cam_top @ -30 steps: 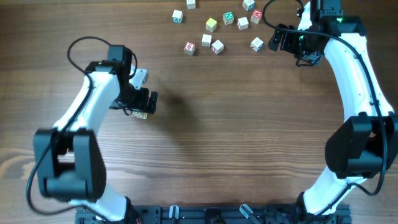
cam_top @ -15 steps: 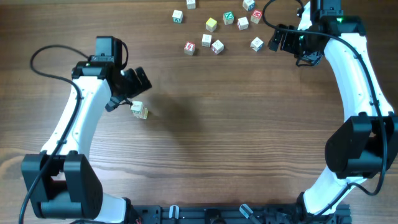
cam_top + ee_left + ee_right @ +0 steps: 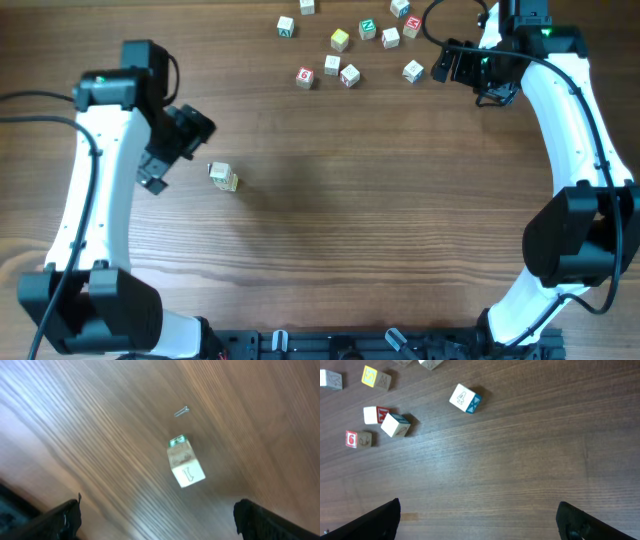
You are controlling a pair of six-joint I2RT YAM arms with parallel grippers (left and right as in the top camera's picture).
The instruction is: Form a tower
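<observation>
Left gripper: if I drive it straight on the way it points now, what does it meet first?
Probably the tower, a short stack of letter cubes: the left wrist view shows it ahead, within the span of the open left gripper. Depth is unclear, so it might reach the wooden table first.

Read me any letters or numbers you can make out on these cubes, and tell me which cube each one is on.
"4": on the white face of the teal-sided cube.
"6": on the red face of the red-faced cube, seen in the right wrist view.
Tower: a hooked mark on its top face, too blurred to read.
Yellow cube: its mark is unreadable, and the marks on the remaining cubes are too small to read.
</observation>
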